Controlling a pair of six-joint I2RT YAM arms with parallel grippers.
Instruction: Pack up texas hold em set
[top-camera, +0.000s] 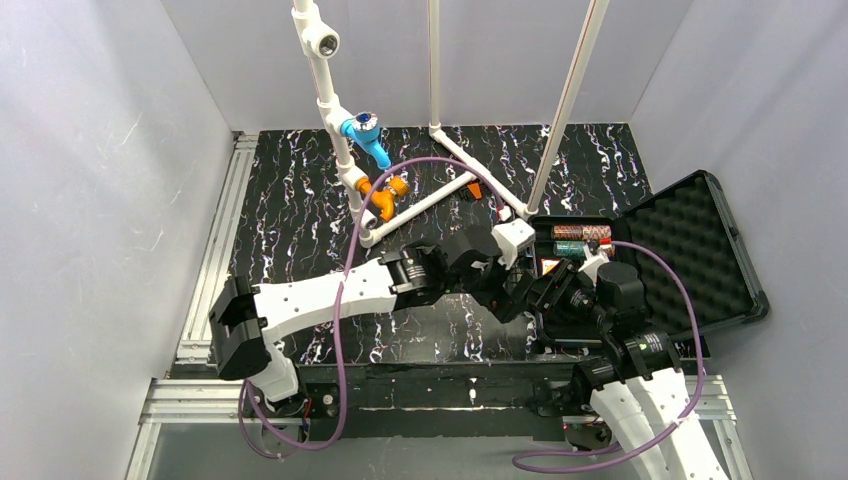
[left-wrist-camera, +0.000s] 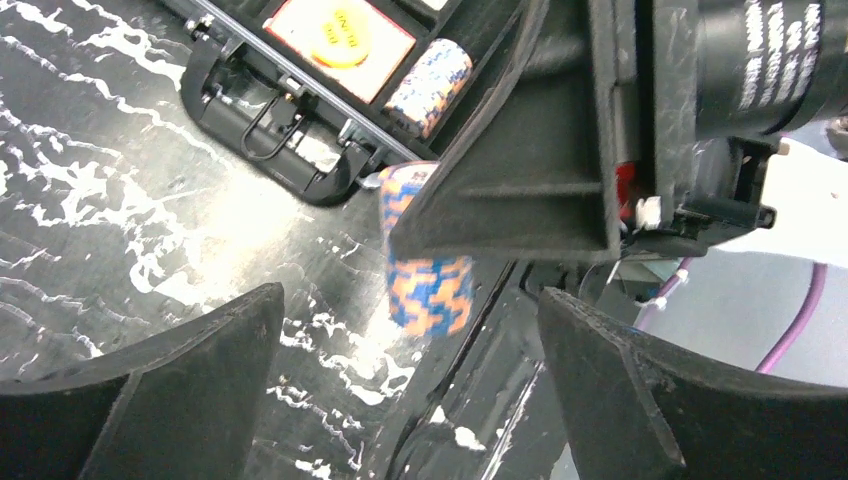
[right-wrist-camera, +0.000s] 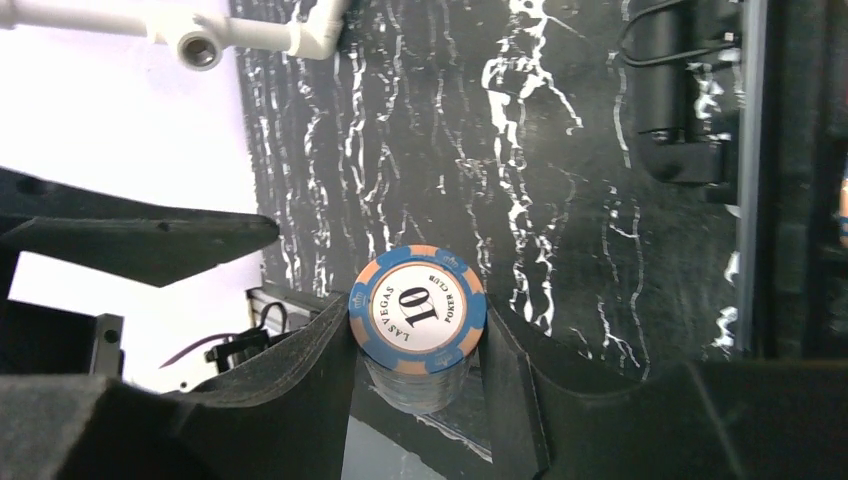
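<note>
My right gripper (right-wrist-camera: 418, 345) is shut on a stack of blue-and-orange poker chips (right-wrist-camera: 418, 308); the top chip reads "10 Las Vegas Poker Club". In the left wrist view the same stack (left-wrist-camera: 428, 285) shows held by the right gripper's black finger, well above the table in front of the case. My left gripper (left-wrist-camera: 410, 375) is open and empty, close in front of that stack. The black case (top-camera: 690, 250) lies open at the right with chip rows (top-camera: 581, 238) inside. In the left wrist view an orange card box (left-wrist-camera: 340, 35) and another chip roll (left-wrist-camera: 432, 82) lie in the case.
A white PVC pipe frame (top-camera: 440, 140) with blue (top-camera: 368, 135) and orange (top-camera: 385, 195) fittings stands at the back middle. The case handle and latches (left-wrist-camera: 270, 135) face the table. Grey walls enclose the black marbled table (top-camera: 290, 210). Both arms crowd together by the case's left edge.
</note>
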